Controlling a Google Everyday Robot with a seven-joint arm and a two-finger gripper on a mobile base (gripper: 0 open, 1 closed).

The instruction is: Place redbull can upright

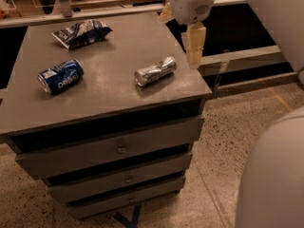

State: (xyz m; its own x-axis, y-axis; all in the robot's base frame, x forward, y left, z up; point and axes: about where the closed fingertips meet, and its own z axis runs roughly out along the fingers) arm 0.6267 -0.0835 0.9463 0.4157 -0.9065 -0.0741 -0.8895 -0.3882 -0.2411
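The redbull can [155,71], slim and silver, lies on its side on the grey cabinet top [109,87], right of the middle. My gripper [194,58] hangs above the cabinet's right edge, a short way up and to the right of the can, not touching it. Its cream fingers [195,44] point down and nothing is seen in them.
A fatter blue Pepsi can [60,75] lies on its side at the left of the top. A dark crumpled snack bag [80,33] sits at the back left. The cabinet has several drawers [118,148]. My white arm parts [273,170] fill the right side over the speckled floor.
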